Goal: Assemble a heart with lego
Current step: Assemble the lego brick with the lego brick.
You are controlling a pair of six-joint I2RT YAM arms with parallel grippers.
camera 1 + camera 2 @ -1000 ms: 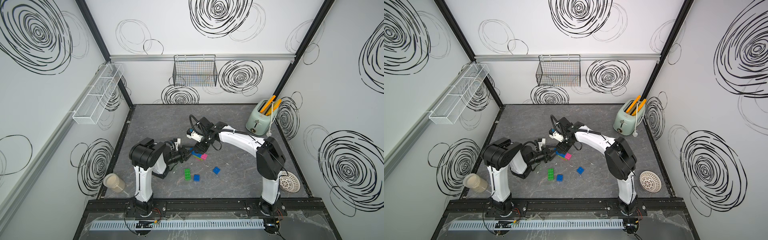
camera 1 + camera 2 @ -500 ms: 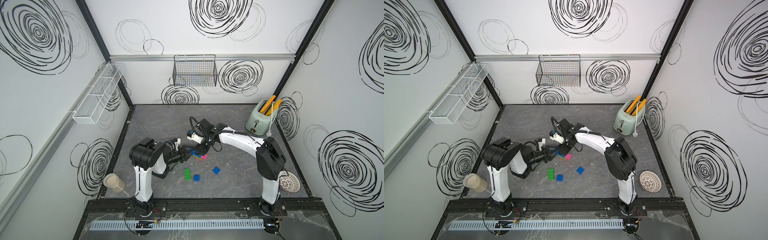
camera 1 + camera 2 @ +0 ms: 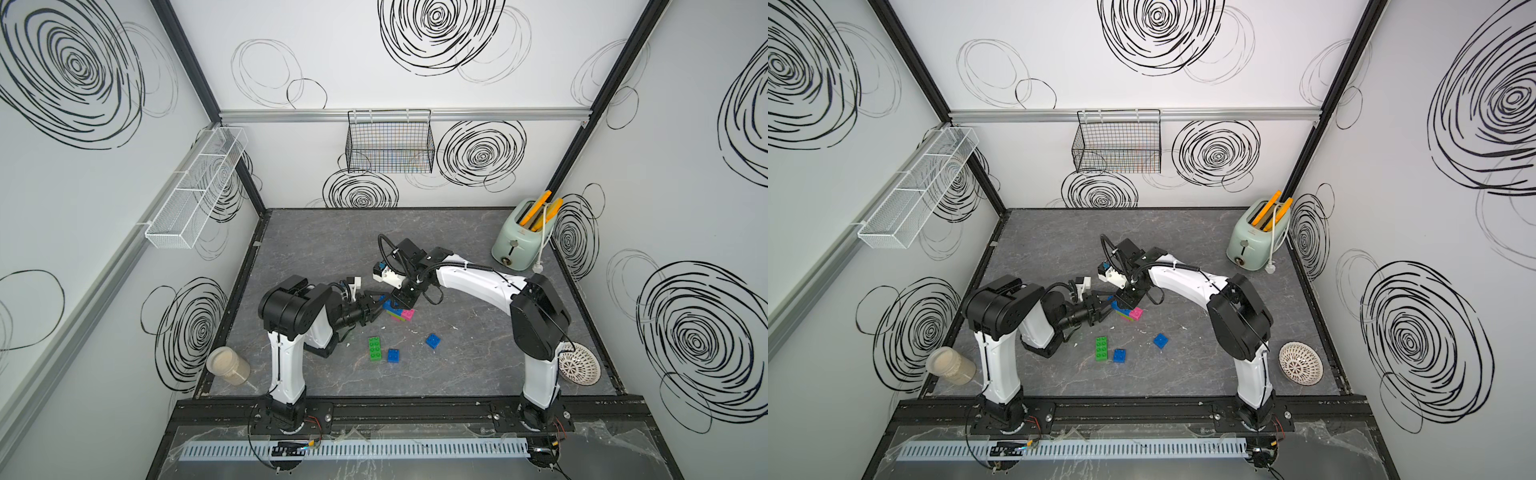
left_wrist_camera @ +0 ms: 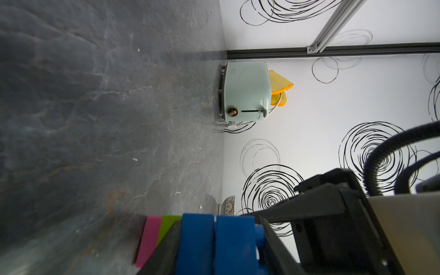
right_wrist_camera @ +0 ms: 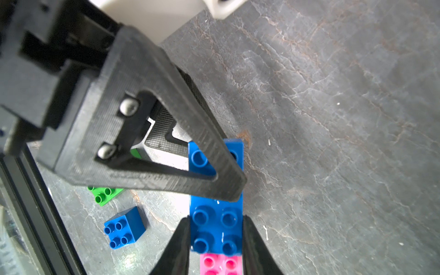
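A joined stack of lego [image 3: 400,312], blue over lime and pink, sits mid-table in both top views. My left gripper [image 3: 376,306] reaches in from the left and is shut on the stack's blue bricks [image 4: 214,242]; pink [image 4: 150,238] and lime [image 4: 167,226] layers show beside its finger. My right gripper [image 5: 216,247] comes from above, both fingers pressed on the sides of the top blue brick [image 5: 215,228], with a pink brick [image 5: 220,264] just past it. Loose lego lies nearer the front: a green oblong [image 3: 375,348] and two blue squares [image 3: 393,355] [image 3: 432,340].
A mint toaster [image 3: 521,237] stands at the back right, a white perforated bowl [image 3: 579,368] at the front right and a jar [image 3: 227,365] at the front left corner. A wire basket [image 3: 390,145] and a white rack [image 3: 195,187] hang on the walls.
My right gripper's fingers have closed onto the top blue brick. Both arms stay almost where they were, and the left gripper keeps its hold.
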